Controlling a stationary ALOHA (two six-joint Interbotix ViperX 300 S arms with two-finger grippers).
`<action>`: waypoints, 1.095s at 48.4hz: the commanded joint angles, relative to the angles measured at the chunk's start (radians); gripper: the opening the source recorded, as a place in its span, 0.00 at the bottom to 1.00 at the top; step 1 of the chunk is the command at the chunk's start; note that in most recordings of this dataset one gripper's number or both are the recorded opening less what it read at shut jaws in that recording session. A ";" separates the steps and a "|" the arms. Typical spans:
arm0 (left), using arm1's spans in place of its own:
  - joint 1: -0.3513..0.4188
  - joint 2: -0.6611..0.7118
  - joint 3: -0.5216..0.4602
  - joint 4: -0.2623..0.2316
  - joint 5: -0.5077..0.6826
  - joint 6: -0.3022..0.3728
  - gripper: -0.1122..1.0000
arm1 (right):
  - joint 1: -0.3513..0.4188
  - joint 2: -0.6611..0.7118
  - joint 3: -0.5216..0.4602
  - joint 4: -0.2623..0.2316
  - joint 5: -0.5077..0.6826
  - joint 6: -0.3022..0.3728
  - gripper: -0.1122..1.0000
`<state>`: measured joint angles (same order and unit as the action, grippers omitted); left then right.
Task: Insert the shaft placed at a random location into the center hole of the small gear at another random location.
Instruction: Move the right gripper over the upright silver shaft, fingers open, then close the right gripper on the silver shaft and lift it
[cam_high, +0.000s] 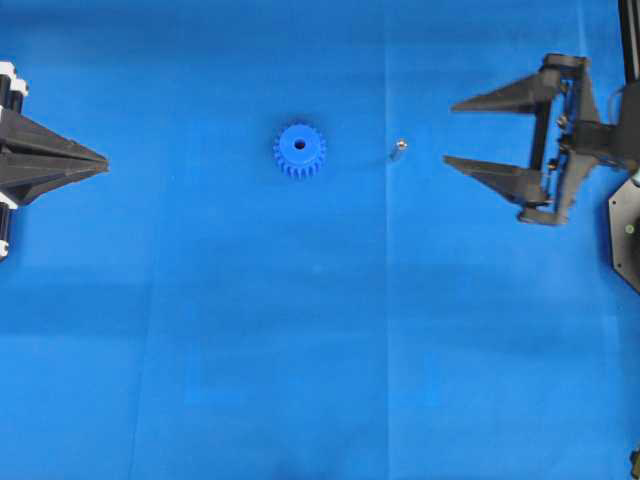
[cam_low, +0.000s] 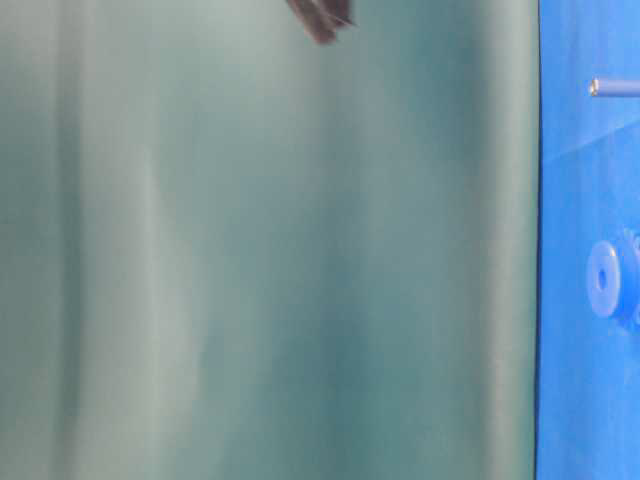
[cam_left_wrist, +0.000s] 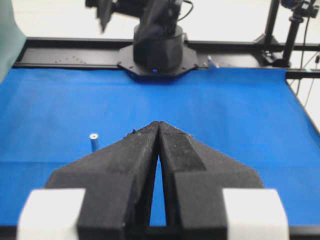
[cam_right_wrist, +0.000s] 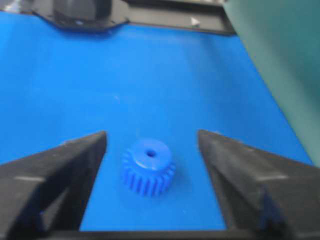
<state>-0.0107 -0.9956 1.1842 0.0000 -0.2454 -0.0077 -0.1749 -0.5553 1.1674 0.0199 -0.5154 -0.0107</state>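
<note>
The small gear (cam_high: 299, 151), bright blue, lies flat on the blue cloth with its center hole (cam_high: 299, 145) facing up. The shaft (cam_high: 397, 150), a tiny silver pin, stands upright to the gear's right. My right gripper (cam_high: 450, 132) is open just right of the shaft, empty. In the right wrist view the gear (cam_right_wrist: 148, 166) and its hole (cam_right_wrist: 150, 153) sit between the spread fingers of the gripper (cam_right_wrist: 151, 134); the shaft does not show there. My left gripper (cam_high: 105, 160) is shut and empty at the far left. The left wrist view shows its closed tips (cam_left_wrist: 158, 123) and the shaft (cam_left_wrist: 93, 141); the gear is hidden.
A green backdrop (cam_low: 300, 250) runs along one side of the cloth and shows at the right (cam_right_wrist: 280, 60) in the right wrist view. The right arm's black base (cam_left_wrist: 157, 45) stands on a black frame rail at the far edge. Blue cloth (cam_high: 320, 330) covers the table.
</note>
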 joint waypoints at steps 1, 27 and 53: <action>-0.003 0.003 -0.008 0.000 -0.005 0.002 0.10 | -0.020 0.069 -0.012 0.006 -0.057 0.002 0.83; -0.003 0.000 -0.006 0.000 -0.005 0.002 0.10 | -0.043 0.482 -0.048 0.124 -0.261 0.005 0.75; -0.003 0.000 0.000 0.000 0.002 0.002 0.10 | -0.043 0.629 -0.072 0.166 -0.295 0.020 0.74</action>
<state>-0.0123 -0.9986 1.1934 -0.0015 -0.2408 -0.0077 -0.2163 0.0767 1.1091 0.1825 -0.7992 0.0077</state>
